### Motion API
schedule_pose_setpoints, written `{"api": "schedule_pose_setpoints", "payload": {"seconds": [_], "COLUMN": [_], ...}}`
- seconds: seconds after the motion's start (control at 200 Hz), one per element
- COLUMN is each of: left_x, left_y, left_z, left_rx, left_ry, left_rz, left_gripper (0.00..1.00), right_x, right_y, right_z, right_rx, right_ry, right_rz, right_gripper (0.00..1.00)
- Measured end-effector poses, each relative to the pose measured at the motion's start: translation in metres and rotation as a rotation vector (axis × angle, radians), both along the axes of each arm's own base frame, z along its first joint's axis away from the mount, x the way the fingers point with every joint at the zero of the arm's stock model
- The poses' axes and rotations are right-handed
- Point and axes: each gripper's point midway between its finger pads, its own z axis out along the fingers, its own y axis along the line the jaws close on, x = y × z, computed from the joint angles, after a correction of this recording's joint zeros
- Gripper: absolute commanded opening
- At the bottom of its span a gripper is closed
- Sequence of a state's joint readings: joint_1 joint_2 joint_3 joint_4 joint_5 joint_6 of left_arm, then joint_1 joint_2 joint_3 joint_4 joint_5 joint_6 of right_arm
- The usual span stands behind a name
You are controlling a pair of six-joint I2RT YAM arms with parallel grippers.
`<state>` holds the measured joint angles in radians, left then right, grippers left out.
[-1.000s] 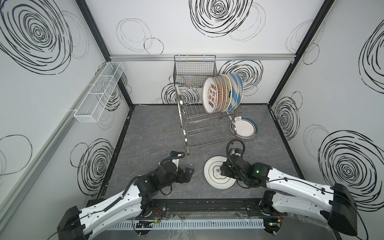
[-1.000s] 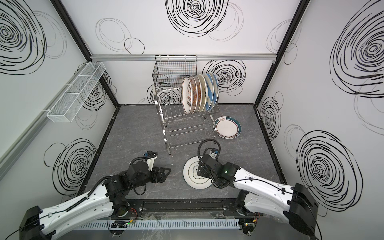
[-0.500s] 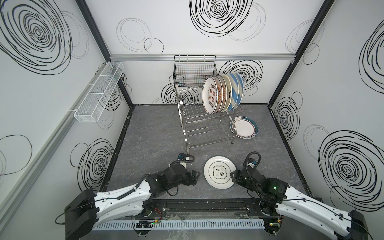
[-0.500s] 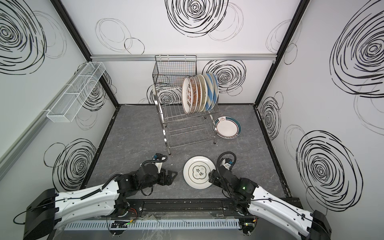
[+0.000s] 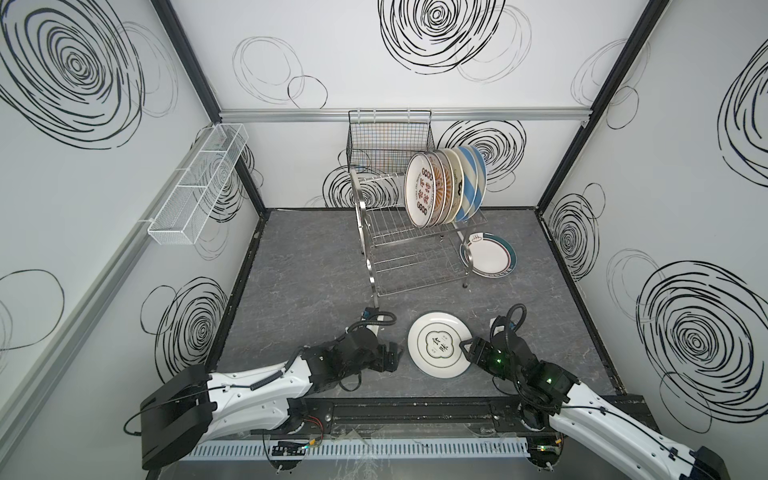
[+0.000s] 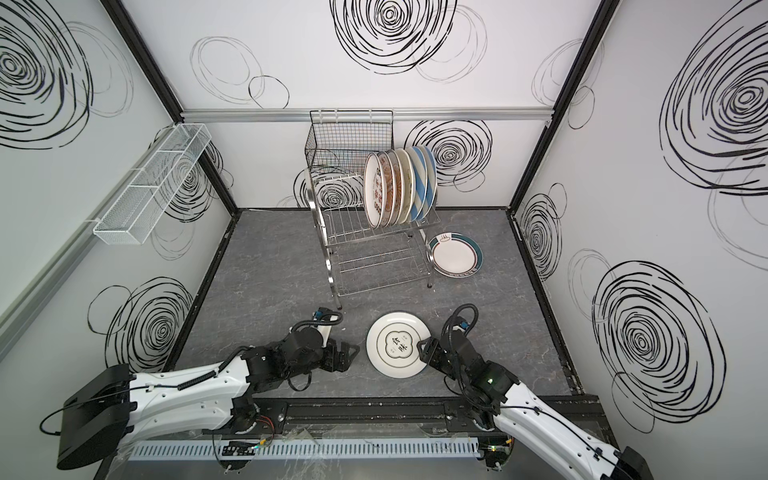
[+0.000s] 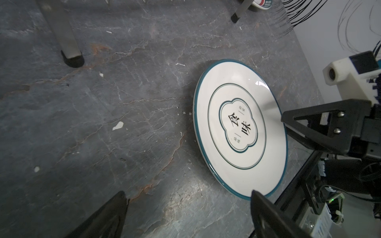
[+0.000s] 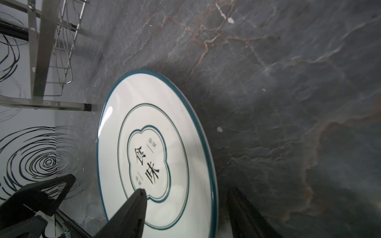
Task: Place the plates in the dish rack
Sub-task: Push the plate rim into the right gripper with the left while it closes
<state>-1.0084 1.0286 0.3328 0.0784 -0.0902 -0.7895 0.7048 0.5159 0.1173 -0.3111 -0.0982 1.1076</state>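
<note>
A white plate with a thin teal rim and black characters lies near the front of the grey floor. My right gripper is open and straddles its right rim, one finger over the face, the other outside the rim. My left gripper is open just left of this plate, low over the floor and holding nothing. The steel dish rack holds several upright plates on its top tier. A teal-rimmed plate lies flat at the rack's right side.
A black wire basket hangs on the back wall behind the rack. A long white mesh tray is fixed to the left wall. The rack's front leg stands close behind the floor plate. Patterned walls enclose three sides.
My right gripper pulled back to the right off the plate, then returned to its right rim with jaws narrowing. My left gripper slid right toward the plate. The plate stayed put.
</note>
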Motion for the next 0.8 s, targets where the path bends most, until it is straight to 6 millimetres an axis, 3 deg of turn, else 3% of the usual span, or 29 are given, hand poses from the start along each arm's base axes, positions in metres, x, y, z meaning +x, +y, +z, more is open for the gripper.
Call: {"api": "schedule_pose_setpoints", "payload": {"seconds": [0.18, 0.455, 0.665, 0.8], "left_x": [-0.001, -0.001, 0.003, 0.005], "left_y": [-0.001, -0.002, -0.011, -0.012], "left_z": [0.0, 0.003, 0.02, 0.025], "left_rx": [0.0, 0.0, -0.027, -0.035], "left_ry": [0.0, -0.002, -0.017, -0.022], "left_rz": [-0.004, -0.008, -0.016, -0.018], "left_gripper": [0.96, 0.96, 0.96, 0.96], "right_x": [0.008, 0.014, 0.016, 0.018], "right_y": [0.006, 0.007, 0.004, 0.003], "right_z": [0.0, -0.005, -0.012, -0.013], "right_rx": [0.022, 0.055, 0.038, 0.033], "right_ry": [-0.022, -0.047, -0.035, -0.034], "right_rz": [0.022, 0.025, 0.026, 0.027], "right_gripper": [0.63, 0.41, 0.19, 0.11]}}
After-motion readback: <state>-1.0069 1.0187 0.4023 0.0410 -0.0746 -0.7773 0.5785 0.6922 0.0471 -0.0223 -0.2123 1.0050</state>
